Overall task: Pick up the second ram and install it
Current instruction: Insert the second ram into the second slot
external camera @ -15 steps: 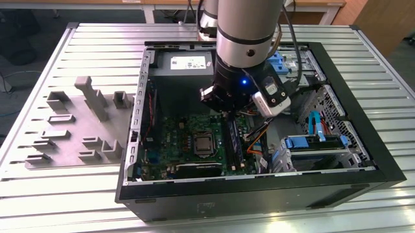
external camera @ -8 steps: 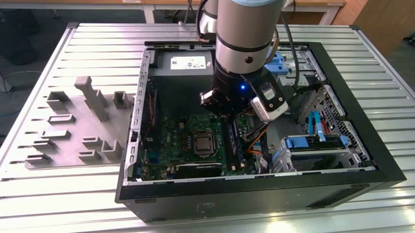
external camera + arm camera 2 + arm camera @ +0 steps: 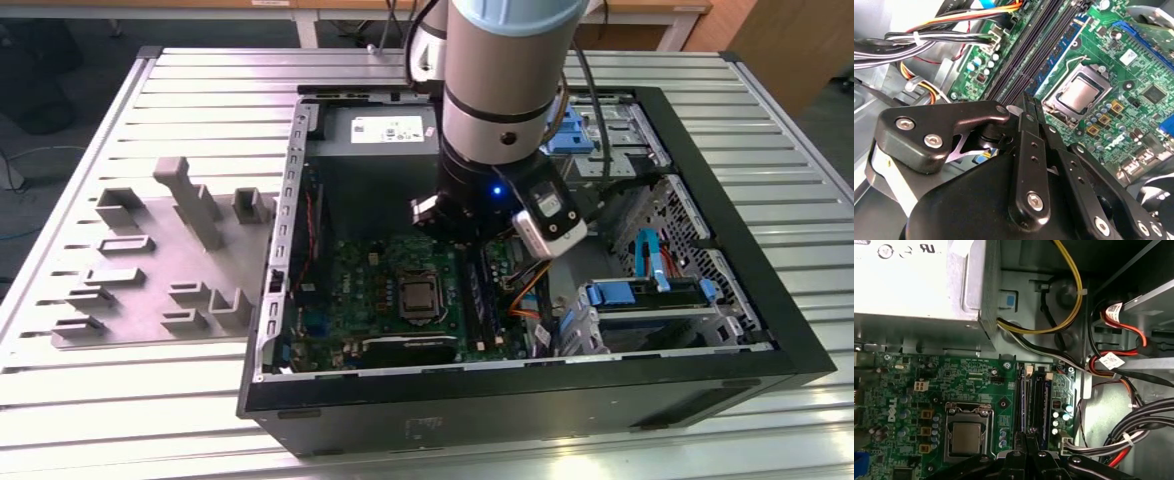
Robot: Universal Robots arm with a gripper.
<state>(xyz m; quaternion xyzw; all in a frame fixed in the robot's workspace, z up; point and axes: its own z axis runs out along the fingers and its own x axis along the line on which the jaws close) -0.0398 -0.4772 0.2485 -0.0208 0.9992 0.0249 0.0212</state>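
My gripper (image 3: 470,243) is down inside the open computer case (image 3: 747,300), over the green motherboard (image 3: 354,290). In both wrist views its black fingers (image 3: 1029,130) are shut together, with nothing visible between them. Their tips hang at the near end of the long black slot rails (image 3: 1038,400). A blue-green ram stick (image 3: 1056,57) stands on edge in the rail (image 3: 1024,400) closest to the processor socket (image 3: 966,437), just past my gripper (image 3: 1030,434). I cannot tell whether this stick is the second ram, or whether the fingertips touch it.
The silver power supply (image 3: 380,130) fills the case's far end. Cable bundles (image 3: 939,40) in yellow, black and red (image 3: 1069,305) run beside the slots. Drive bays with blue clips (image 3: 647,290) sit at the exterior view's right. A grey fixture plate (image 3: 160,260) lies on the slatted table.
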